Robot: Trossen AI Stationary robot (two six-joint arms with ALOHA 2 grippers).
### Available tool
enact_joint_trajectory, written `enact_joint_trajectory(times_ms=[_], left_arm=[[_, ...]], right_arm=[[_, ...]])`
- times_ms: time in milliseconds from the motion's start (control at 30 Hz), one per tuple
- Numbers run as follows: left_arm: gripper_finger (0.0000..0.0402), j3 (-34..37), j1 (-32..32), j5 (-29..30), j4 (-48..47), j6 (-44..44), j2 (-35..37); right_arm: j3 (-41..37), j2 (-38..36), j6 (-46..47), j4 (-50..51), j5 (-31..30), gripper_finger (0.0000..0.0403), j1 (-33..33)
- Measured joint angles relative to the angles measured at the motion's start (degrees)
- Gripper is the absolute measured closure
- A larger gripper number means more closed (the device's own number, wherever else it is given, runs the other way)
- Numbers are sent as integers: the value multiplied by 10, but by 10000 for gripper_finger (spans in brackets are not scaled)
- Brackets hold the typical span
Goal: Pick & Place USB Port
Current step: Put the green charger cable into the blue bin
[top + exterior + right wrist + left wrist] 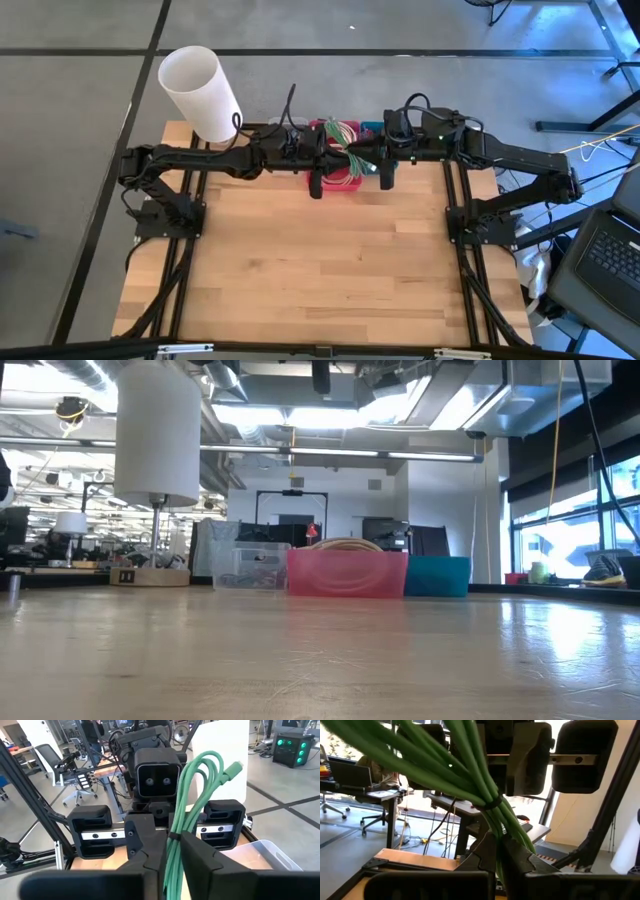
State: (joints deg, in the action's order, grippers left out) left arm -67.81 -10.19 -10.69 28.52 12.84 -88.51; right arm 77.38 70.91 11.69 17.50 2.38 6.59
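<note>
Green cable bundle (pixel 192 800) sits between both pincers above the pink bin (pixel 345 180) at the desk's (pixel 320 270) far edge: left pincer (pixel 495 855) clamped shut on it, right pincer (pixel 172 852) still part open around it. Pulling apart could strain the tie or slip one grip. One bundle, three bins
</note>
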Motion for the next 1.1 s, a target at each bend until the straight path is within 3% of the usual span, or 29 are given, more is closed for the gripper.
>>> enact_joint_trajectory(times_ms=[333,567,800,1033,1100], left_arm=[[399,0,1,0,-1,5,0],[399,0,9,-4,-2,1,0],[399,0,6,-1,-8,0,0],[399,0,6,4,-13,-1,0],[399,0,6,6,-15,-1,0]], right_arm=[[0,0,3,10,2,236,0],[0,0,3,15,-14,222,15],[0,0,12,16,-8,256,20],[0,0,8,16,-4,382,20],[0,0,3,16,-4,388,20]])
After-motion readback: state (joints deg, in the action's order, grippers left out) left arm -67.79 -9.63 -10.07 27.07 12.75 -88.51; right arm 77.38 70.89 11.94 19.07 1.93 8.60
